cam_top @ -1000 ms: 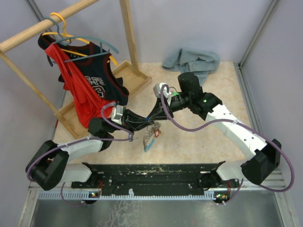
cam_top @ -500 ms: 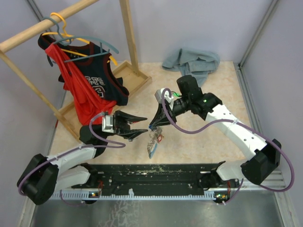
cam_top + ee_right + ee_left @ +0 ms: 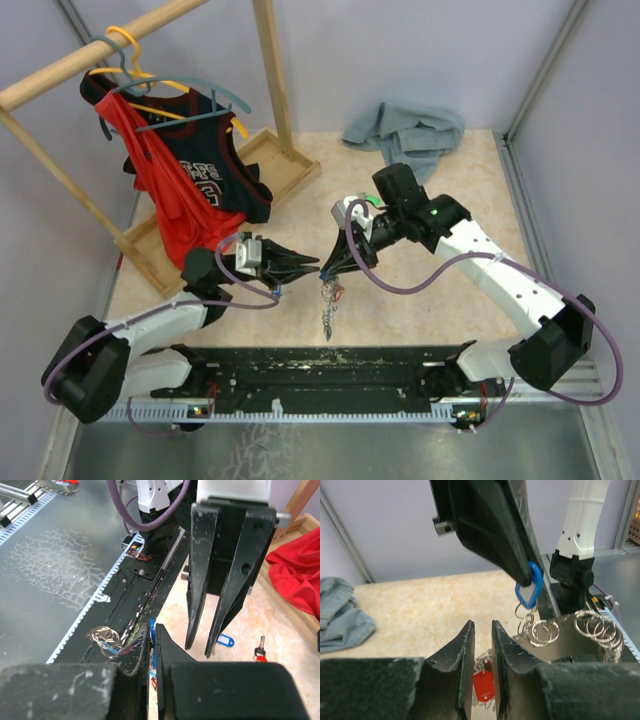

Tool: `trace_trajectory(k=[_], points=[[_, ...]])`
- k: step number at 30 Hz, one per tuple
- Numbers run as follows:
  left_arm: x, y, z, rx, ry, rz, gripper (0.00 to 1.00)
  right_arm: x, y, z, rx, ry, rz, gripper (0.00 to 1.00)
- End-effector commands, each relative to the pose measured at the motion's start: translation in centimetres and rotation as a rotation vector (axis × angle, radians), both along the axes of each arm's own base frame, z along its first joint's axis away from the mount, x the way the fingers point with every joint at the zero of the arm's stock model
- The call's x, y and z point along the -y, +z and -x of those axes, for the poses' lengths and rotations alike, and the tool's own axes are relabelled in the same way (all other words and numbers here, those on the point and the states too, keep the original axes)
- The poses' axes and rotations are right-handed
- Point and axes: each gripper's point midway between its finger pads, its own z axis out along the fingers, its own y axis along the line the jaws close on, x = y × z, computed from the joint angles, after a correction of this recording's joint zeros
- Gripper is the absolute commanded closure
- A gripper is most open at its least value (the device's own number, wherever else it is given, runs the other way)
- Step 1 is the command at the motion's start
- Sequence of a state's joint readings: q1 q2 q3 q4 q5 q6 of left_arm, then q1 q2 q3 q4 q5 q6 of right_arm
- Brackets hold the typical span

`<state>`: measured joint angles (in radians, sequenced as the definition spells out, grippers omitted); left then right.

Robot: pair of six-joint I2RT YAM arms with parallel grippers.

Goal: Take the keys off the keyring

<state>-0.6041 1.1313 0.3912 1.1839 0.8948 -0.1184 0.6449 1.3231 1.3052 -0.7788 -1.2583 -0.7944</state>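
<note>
The keys (image 3: 328,300) hang in a jangly bunch over the table's near middle. My right gripper (image 3: 328,268) is shut on a blue tag (image 3: 530,586) of that bunch. Silvery loops of the keyring (image 3: 540,631) dangle under the tag, and they also show beside the right fingers (image 3: 102,637). My left gripper (image 3: 312,268) points at the bunch from the left, its tips close to the right gripper's. Its jaws stand a narrow gap apart with nothing pinched. A red tag (image 3: 484,686) shows through that gap, lower down.
A loose blue tag (image 3: 225,641) and a red-headed key (image 3: 259,653) lie on the table under the left gripper. A wooden clothes rack with jerseys (image 3: 190,180) stands at back left. A grey cloth (image 3: 405,130) lies at the back. A black rail (image 3: 320,365) runs along the front edge.
The left gripper let go, drew back left with wide jaws, then came back to the bunch with its jaws narrowed. The bunch now hangs straighter from the right gripper.
</note>
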Motion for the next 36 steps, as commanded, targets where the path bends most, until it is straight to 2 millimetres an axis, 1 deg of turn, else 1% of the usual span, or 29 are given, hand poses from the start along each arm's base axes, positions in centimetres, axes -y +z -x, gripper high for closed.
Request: trace_trajectory(k=[1,7,15,22,27,31,36], points=[[0.6,-0.7,0.1,0.013,-0.063,-0.039,0.75,0.0,3.2,0.6,0.079,0.052,-0.102,1.0],[0.9,-1.3,1.1,0.0,-0.129,-0.051,0.72,0.0,3.2,0.6,0.079,0.055,-0.103,1.0],[1.5,-1.5,2.5,0.002,-0.197,-0.049,0.71,0.0,3.1,0.6,0.076,0.055,-0.101,1.0],[2.1,-1.6,2.4,-0.018,-0.187,-0.047,0.72,0.0,3.1,0.6,0.072,0.057,-0.101,1.0],[2.7,-1.7,2.9,-0.029,-0.204,-0.061,0.72,0.0,3.1,0.5,0.072,0.056,-0.1,1.0],[2.7,-1.9,3.2,-0.031,-0.209,-0.066,0.72,0.0,3.0,0.5,0.073,0.054,-0.099,1.0],[2.8,-2.0,3.0,-0.043,-0.196,-0.071,0.72,0.0,3.1,0.5,0.072,0.055,-0.099,1.0]])
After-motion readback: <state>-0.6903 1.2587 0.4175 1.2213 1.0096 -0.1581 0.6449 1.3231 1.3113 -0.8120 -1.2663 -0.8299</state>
